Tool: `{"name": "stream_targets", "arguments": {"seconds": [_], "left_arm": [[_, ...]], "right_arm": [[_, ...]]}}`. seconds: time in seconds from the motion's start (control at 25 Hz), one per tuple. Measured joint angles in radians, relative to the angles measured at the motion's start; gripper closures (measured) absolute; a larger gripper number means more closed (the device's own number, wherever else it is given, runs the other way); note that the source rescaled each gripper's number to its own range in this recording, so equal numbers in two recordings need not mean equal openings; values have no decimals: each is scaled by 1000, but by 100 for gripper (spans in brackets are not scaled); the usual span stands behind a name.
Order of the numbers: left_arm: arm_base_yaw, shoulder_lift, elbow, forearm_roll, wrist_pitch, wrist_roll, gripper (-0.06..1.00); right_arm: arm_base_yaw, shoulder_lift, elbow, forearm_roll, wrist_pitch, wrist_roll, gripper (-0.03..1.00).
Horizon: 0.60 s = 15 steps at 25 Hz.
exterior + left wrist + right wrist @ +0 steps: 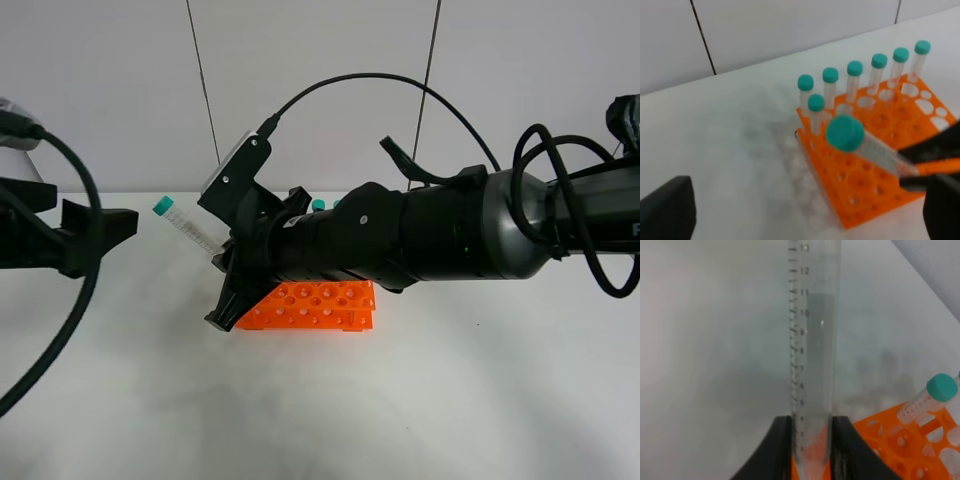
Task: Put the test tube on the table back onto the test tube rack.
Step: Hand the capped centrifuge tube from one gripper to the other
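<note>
My right gripper [224,256] reaches across to the left over the orange test tube rack [312,305] and is shut on the test tube [188,228] near its conical tip. The tube is held in the air, tilted, with its teal cap [163,206] pointing up and left. In the right wrist view the fingers [782,445] clamp the tube [812,355] at its low end. The left wrist view shows the held tube [875,149] over the rack [865,190]. My left gripper [122,226] is open and empty at the left.
Several teal-capped tubes [855,80] stand upright along the rack's far rows, and two caps [318,204] peek out behind the right arm. The white table [450,400] spreads around the rack. A grey panelled wall [320,60] stands behind.
</note>
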Motion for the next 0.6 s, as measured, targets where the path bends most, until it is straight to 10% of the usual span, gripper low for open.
{"name": "stream_targets", "arguments": {"seconds": [0.6], "left_arm": [[-162, 79, -75, -130, -47, 44, -5]], "right_arm": [[0, 0, 0, -12, -19, 0, 96]]}}
